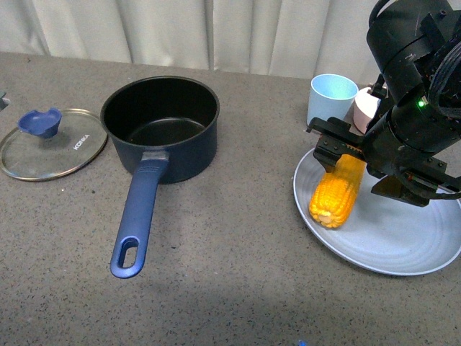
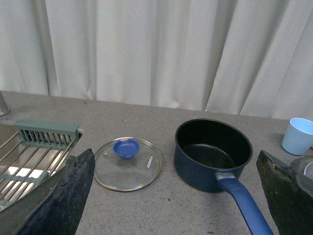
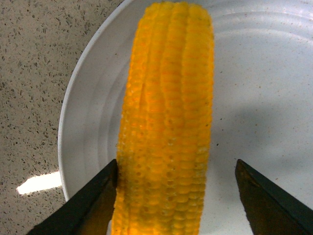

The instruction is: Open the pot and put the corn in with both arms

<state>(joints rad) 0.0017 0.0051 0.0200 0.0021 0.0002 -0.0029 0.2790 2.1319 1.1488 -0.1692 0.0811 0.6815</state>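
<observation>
The dark navy pot [image 1: 160, 126] stands open and empty on the table, its long blue handle [image 1: 137, 223] pointing toward me; it also shows in the left wrist view [image 2: 213, 152]. The yellow-orange corn [image 1: 337, 191] lies on a grey plate [image 1: 389, 231]. My right gripper [image 1: 360, 169] is open and low over the corn, its fingers on either side of the cob [image 3: 168, 127], one finger [image 3: 90, 205] touching it. My left gripper [image 2: 173, 200] is open and empty, held above the table, out of the front view.
The glass lid with a blue knob [image 1: 50, 140] lies flat left of the pot, also in the left wrist view [image 2: 127, 162]. A light blue cup [image 1: 331, 97] and a pink bowl [image 1: 366, 107] stand behind the plate. A dish rack [image 2: 29, 156] sits far left.
</observation>
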